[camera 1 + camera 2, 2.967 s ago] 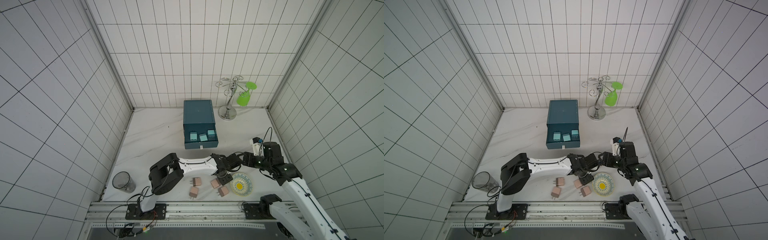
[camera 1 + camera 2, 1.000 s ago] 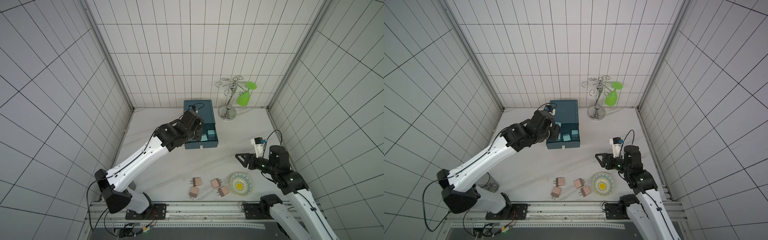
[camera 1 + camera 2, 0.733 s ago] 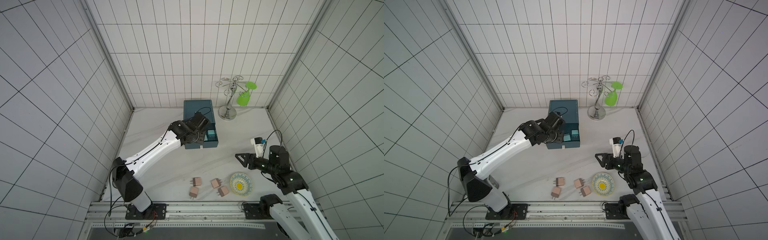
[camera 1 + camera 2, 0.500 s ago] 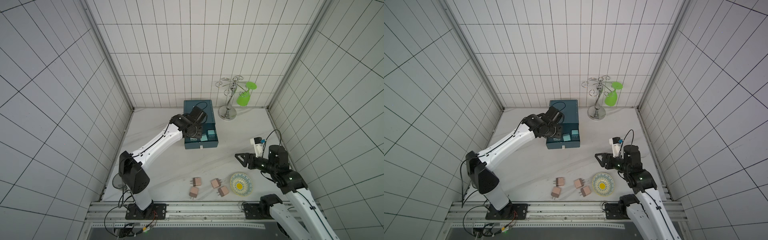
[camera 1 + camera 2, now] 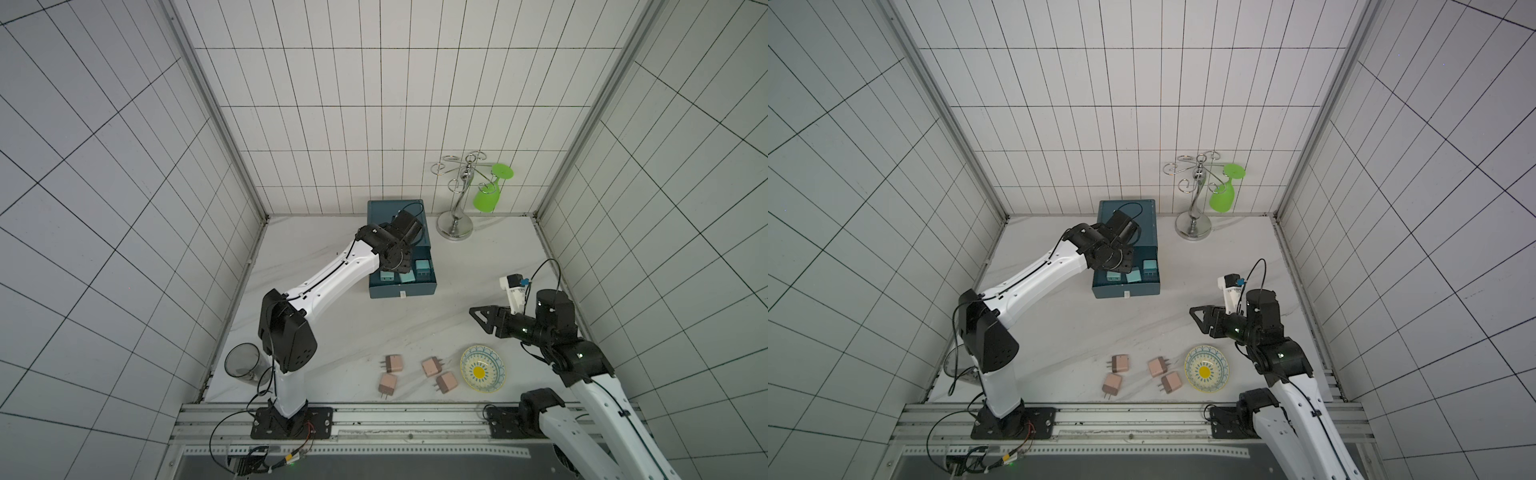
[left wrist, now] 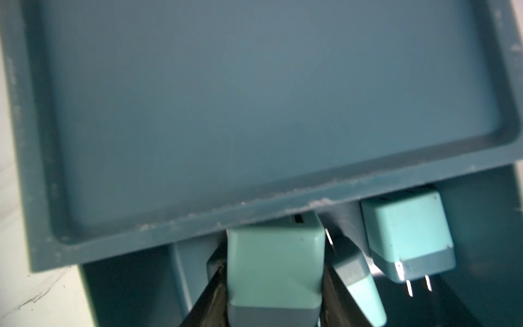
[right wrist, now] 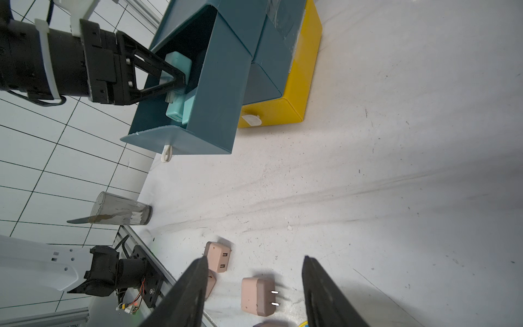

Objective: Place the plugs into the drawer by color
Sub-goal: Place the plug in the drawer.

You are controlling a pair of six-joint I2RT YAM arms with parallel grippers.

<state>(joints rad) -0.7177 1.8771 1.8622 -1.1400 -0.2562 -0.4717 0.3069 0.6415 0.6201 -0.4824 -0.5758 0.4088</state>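
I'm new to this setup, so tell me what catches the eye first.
The left hand reaches into the open teal drawer at the back, shut on a teal plug beside others inside. Near the front edge, four pinkish-beige plugs lie loose beside a patterned dish, the open right hand hovering nearby.

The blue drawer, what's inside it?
Three teal plugs lie in the drawer. The left gripper holds a fourth plug inside it. The back part is hidden under the cabinet top and the arm.
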